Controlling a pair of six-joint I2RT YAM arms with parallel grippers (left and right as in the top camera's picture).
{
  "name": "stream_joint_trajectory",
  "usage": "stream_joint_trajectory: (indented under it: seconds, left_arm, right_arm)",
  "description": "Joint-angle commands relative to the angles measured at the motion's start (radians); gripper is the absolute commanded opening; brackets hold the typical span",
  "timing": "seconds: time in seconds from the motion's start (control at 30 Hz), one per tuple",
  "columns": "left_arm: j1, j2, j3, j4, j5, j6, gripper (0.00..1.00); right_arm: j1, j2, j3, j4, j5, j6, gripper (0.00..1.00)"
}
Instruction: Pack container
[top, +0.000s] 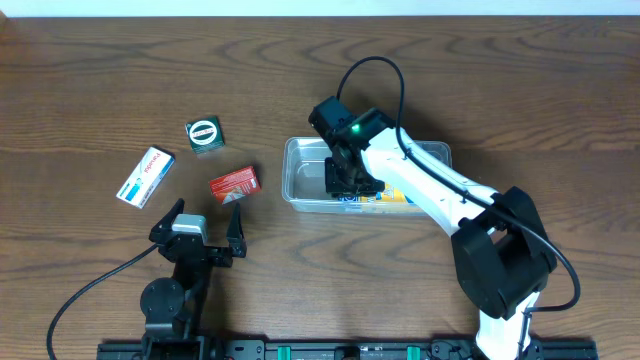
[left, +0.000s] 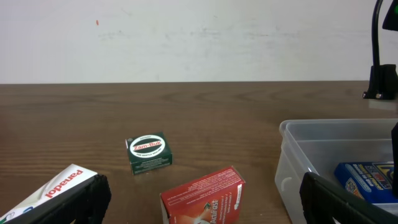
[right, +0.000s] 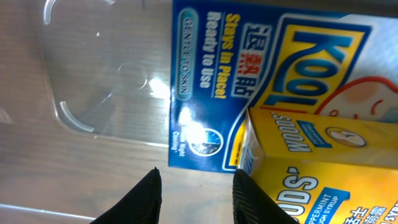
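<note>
At centre right of the overhead frame the container (top: 303, 172) sits on the bench (top: 100, 80) with my right hand (top: 345, 182) down inside it, part-open on nothing, while my left hand (top: 208, 212), wide open and empty, lies nearer the red box (top: 234, 183) left of the container.

The Kool box (right: 261, 74) lies flat in the container (top: 300, 165), with the Woods' box (right: 311, 168) on top. At the container's nine o'clock sits a small carton (top: 234, 183); the Zam-Buk box (top: 204, 135) is between its nine and ten, the Panadol box (top: 145, 176) at its nine.
</note>
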Motion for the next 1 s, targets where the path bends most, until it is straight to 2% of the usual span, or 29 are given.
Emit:
stream_joint_trajectory:
  seconds: [0.0, 0.23, 0.6, 0.73, 0.97]
  left_arm:
    - [0.003, -0.006, -0.021, -0.029, 0.002, 0.006, 0.98]
    - [0.003, -0.006, -0.021, -0.029, 0.002, 0.006, 0.98]
    - [0.003, -0.006, -0.021, -0.029, 0.002, 0.006, 0.98]
    - [0.003, -0.006, -0.021, -0.029, 0.002, 0.006, 0.98]
    - [0.003, -0.006, -0.021, -0.029, 0.002, 0.006, 0.98]
  right_arm:
    - [-0.027, 0.006, 0.003, -0.006, 0.018, -0.015, 0.35]
    - [-0.040, 0.006, 0.003, -0.026, 0.019, -0.023, 0.31]
    - [-0.048, 0.006, 0.026, -0.020, 0.019, -0.053, 0.35]
    - [-0.057, 0.006, 0.101, -0.053, 0.018, -0.085, 0.38]
    - [-0.061, 0.006, 0.342, -0.183, 0.020, -0.156, 0.44]
